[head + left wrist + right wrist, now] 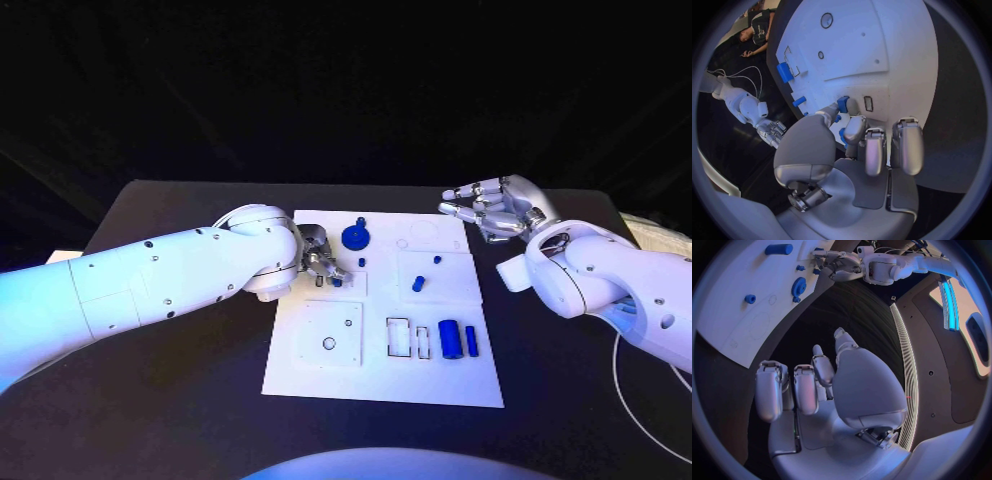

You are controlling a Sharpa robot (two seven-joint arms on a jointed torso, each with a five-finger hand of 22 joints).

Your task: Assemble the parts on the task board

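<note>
The left hand (pixel 320 265) pinches a small blue part (pixel 842 104) at the board's (pixel 382 375) left edge. A blue cylinder (pixel 450 339) lies lengthwise toward the robot near the front right. The right hand (pixel 490 207) hovers beyond the board's far right corner, fingers curled, holding nothing.

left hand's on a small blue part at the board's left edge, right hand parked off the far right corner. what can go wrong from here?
1. The left hand pinches the small blue part only at the fingertips; it could slip or tilt before seating.
2. The left hand and forearm overhang the task board at its edge, so a push might shift the board.
3. The blue gear and a small blue peg lie close to the fingers; a wide move may knock them.
</note>
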